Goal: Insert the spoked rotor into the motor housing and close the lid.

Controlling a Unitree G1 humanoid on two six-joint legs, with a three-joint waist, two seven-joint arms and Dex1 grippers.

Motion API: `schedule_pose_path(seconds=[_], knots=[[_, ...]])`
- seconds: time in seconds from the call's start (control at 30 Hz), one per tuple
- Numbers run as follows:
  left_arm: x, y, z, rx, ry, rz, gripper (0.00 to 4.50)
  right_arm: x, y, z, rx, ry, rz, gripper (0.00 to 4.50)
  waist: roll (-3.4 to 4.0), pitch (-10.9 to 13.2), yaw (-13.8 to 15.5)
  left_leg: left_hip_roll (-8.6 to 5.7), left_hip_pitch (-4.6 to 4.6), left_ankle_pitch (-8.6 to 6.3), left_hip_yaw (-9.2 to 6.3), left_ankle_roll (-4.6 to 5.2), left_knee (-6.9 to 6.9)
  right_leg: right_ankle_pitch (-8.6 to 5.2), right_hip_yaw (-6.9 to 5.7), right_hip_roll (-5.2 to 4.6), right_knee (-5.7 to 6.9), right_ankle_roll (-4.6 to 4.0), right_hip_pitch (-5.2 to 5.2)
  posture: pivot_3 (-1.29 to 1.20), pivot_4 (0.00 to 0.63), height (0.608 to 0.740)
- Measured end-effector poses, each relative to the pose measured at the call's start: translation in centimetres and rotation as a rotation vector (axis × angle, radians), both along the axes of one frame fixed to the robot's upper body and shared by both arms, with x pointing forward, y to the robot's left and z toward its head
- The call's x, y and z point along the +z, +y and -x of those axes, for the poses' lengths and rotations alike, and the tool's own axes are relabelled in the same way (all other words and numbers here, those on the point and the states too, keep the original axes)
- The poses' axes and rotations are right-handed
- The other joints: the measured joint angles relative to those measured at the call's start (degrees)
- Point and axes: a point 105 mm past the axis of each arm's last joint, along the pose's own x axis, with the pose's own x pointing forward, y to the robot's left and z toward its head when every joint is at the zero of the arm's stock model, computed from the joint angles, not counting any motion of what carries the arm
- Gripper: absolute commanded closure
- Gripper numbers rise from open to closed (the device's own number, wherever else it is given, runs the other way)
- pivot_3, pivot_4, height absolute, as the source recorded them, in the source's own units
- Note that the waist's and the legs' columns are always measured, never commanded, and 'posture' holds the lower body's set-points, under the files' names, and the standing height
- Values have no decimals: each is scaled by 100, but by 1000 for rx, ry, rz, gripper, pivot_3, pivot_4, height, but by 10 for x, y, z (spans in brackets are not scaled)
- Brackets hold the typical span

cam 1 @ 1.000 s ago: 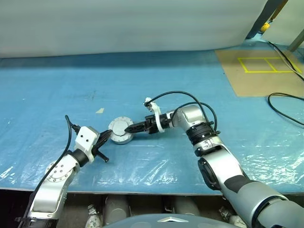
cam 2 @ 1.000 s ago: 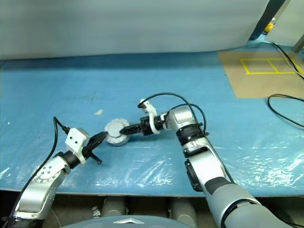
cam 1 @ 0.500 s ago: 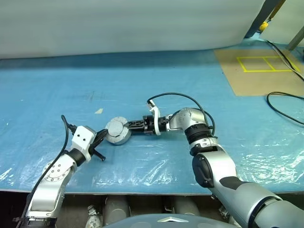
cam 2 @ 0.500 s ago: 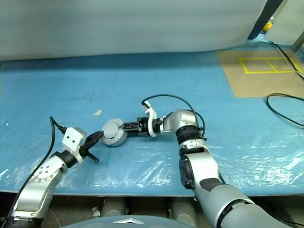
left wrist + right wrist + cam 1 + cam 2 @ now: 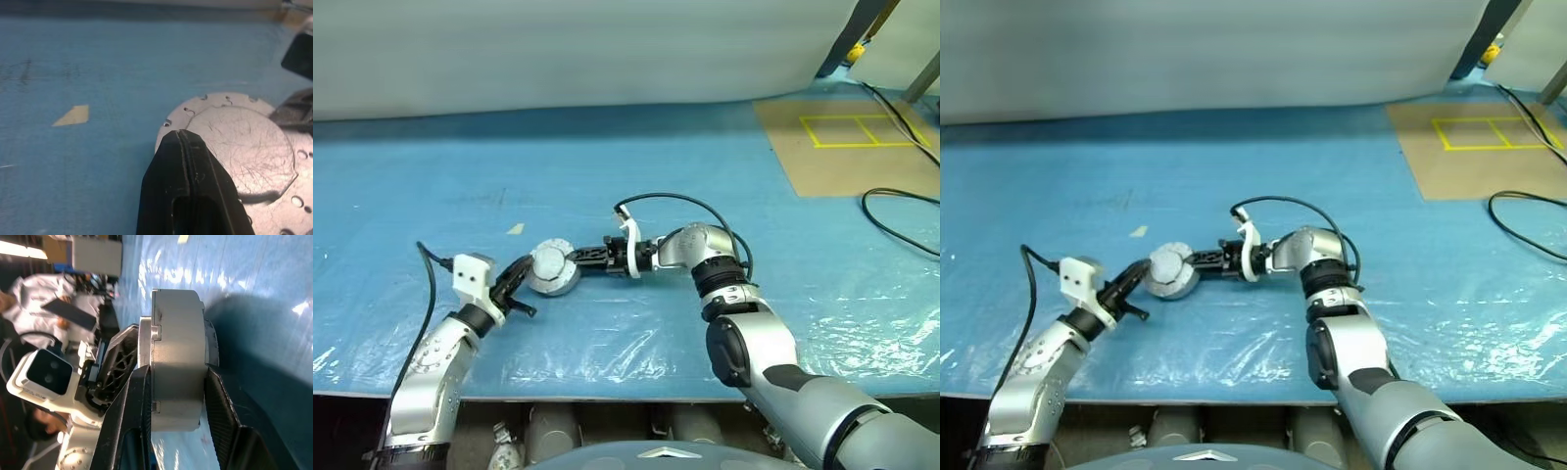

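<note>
Right wrist view shows the right gripper [image 5: 173, 382] clamping the closed motor housing [image 5: 176, 357] above the blue tabletop, well back from its front edge; rotor hidden. Left gripper [image 5: 182, 142] pinched empty, touching the lid [image 5: 244, 147].

Blue-covered work surface under a pale backdrop.
A blue sheet [image 5: 607, 176] under wrinkled clear plastic [image 5: 862, 304] covered the table, with a pale curtain [image 5: 578, 49] hanging behind it. A brown board [image 5: 832, 157] marked with yellow tape squares [image 5: 857, 132] lay at the far right, a black cable [image 5: 901, 211] looped beside it, and a scrap of tan tape [image 5: 517, 229] stuck to the sheet.
</note>
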Motion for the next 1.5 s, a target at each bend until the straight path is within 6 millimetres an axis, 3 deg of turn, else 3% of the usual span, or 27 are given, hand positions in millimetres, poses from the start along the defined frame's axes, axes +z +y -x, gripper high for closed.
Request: schedule_pose_path(seconds=[0.1,0.2,0.3,0.4,0.63,0.83,0.87,1.4,1.5], knots=[[6,19,3,77,-12,134,4500,6,-5,-11,-94,57,-86,3349,-1,1,14,-6,-23,0,0,-1,3,5,0,0,-5,6,-13,0,150,740],[7,28,5,112,-1,276,4500,25,-10,-25,-168,49,-175,3349,-6,3,17,-8,-32,-3,0,-6,2,11,0,-1,-10,17,-17,0,150,740],[9,23,5,104,1,408,4500,45,-9,-35,-215,31,-272,3349,-7,4,20,-3,-31,-5,0,-9,-1,11,-3,3,-8,17,-19,0,150,740],[15,14,1,78,-8,530,4500,53,-7,-38,-237,26,-317,3349,-8,4,19,0,-31,-6,0,-11,-1,11,-4,6,-9,17,-18,0,150,740],[34,-9,-6,4,-44,863,2201,54,-5,-42,-272,18,-325,3349,-17,10,23,1,-34,-6,0,-12,2,14,-4,6,-9,22,-19,0,150,740],[38,-17,-7,-12,-23,960,123,54,-4,-43,-272,10,-324,3349,-19,11,23,1,-34,-6,0,-12,1,16,-4,8,-10,26,-19,0,150,740],[38,-17,-7,-9,-18,963,20,54,-3,-42,-270,9,-324,3349,-19,11,22,1,-34,-6,0,-12,2,16,-4,7,-10,26,-19,0,150,740],[43,-37,-26,-81,66,1054,20,71,14,-17,-73,-60,-343,3349,-22,11,49,1,-37,-5,-5,-12,7,22,-7,8,-6,35,-18,0,150,740],[45,-39,-29,-86,64,1065,590,69,15,-14,-60,-65,-334,3349,-22,11,66,-1,-38,-6,-5,-12,11,24,-7,6,-6,39,-18,0,150,740]])
